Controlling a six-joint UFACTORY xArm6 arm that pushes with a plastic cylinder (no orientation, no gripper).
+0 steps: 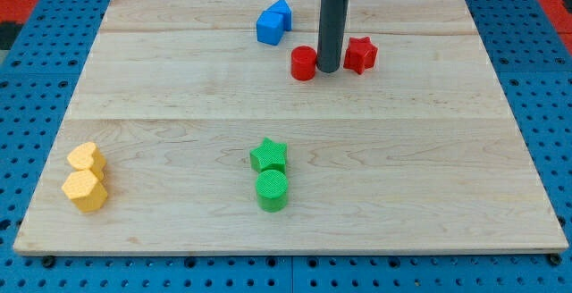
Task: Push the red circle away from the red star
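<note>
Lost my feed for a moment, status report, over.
My tip down between red circle and red star. Circle to view's left of tip, star on right. Blue block up-left of circle.

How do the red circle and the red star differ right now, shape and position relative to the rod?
The red circle is a round cylinder; the red star has pointed arms. The red circle sits to the view's left of my tip, the red star to its right, so the rod stands between them. The red circle lies slightly nearer the view's bottom than the red star. Both are red, similar in size, and rest on the wooden board.
</note>
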